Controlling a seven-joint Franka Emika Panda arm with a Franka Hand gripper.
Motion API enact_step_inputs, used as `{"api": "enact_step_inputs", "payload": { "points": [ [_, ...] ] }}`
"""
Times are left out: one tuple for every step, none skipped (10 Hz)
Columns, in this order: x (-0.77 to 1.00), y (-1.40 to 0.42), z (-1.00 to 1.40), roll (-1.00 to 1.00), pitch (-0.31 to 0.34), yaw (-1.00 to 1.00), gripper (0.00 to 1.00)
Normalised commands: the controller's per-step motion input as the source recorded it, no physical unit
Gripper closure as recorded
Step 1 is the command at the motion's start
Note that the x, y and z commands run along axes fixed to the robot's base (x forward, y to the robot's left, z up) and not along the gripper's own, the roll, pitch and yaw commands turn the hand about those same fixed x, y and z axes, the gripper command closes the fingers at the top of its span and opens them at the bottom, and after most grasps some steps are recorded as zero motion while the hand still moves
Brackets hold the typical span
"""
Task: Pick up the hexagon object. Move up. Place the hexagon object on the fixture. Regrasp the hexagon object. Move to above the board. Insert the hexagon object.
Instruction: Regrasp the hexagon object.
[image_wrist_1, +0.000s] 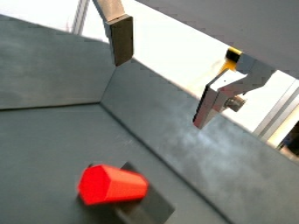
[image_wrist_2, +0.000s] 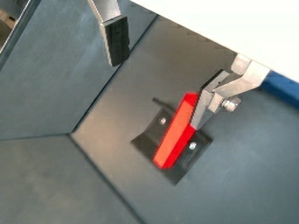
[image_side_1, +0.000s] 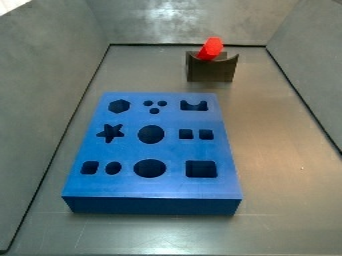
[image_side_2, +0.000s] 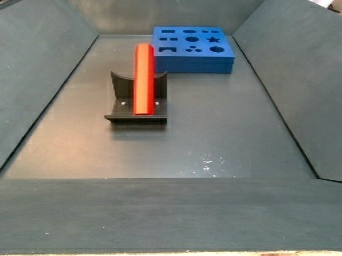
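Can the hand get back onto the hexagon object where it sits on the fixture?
Probably yes. The hexagon object lies across the fixture with nothing over it. In a wrist view the hand is open with its fingers spread wide, apart from the rod. The board sits well clear.

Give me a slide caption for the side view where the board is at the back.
Red rod resting on the dark fixture, blue board behind; tool out of view.
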Motion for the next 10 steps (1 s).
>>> {"api": "enact_step_inputs", "payload": {
  "points": [
    [0.19, -0.06, -0.02, 1.0, 0.264, 0.21, 0.0],
    [0.2, -0.06, -0.02, 0.92, 0.267, 0.25, 0.0],
    [0.24, -0.06, -0.02, 0.7, 0.217, 0.28, 0.0],
    [0.27, -0.06, -0.02, 0.53, 0.175, 0.29, 0.0],
    [0.31, -0.06, -0.01, 0.33, 0.12, 0.29, 0.0],
    [0.32, -0.05, -0.01, 0.24, 0.078, 0.28, 0.0],
    [0.32, -0.06, -0.01, 0.2, 0.03, 0.26, 0.0],
    [0.32, -0.06, -0.02, 0.2, 0.017, 0.24, 0.0],
    [0.32, -0.06, -0.01, 0.19, 0.007, 0.2, 0.0],
    [0.32, -0.06, -0.01, 0.19, 0.005, 0.17, 0.0]
  ]
}}
